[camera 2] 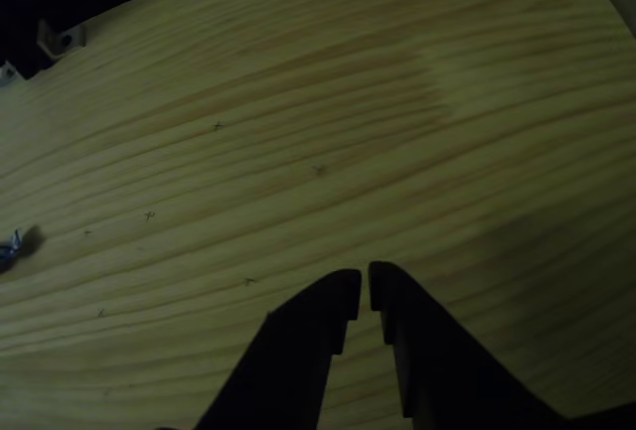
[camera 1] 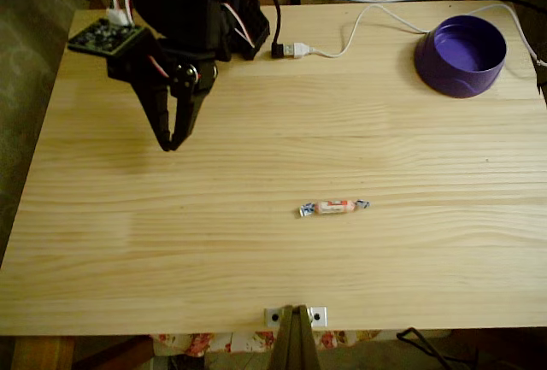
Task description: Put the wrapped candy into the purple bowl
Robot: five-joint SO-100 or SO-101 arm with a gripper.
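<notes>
Black arm poised at the upper left of the fixed view, tool pointing down.

The tool (camera 1: 172,143) hangs with its 2 fingers nearly touching at the tips, empty; in the other view (camera 2: 365,293) they rise from the bottom edge, a thin slit between them.

Pale pine tabletop (camera 1: 256,250) with running grain; white USB cable (camera 1: 342,45) snaking along far edge, black plug (camera 1: 279,49) joined to its connector; metal bracket (camera 1: 295,315) screwed at near edge; small pen crosses (camera 2: 218,126) on wood
</notes>
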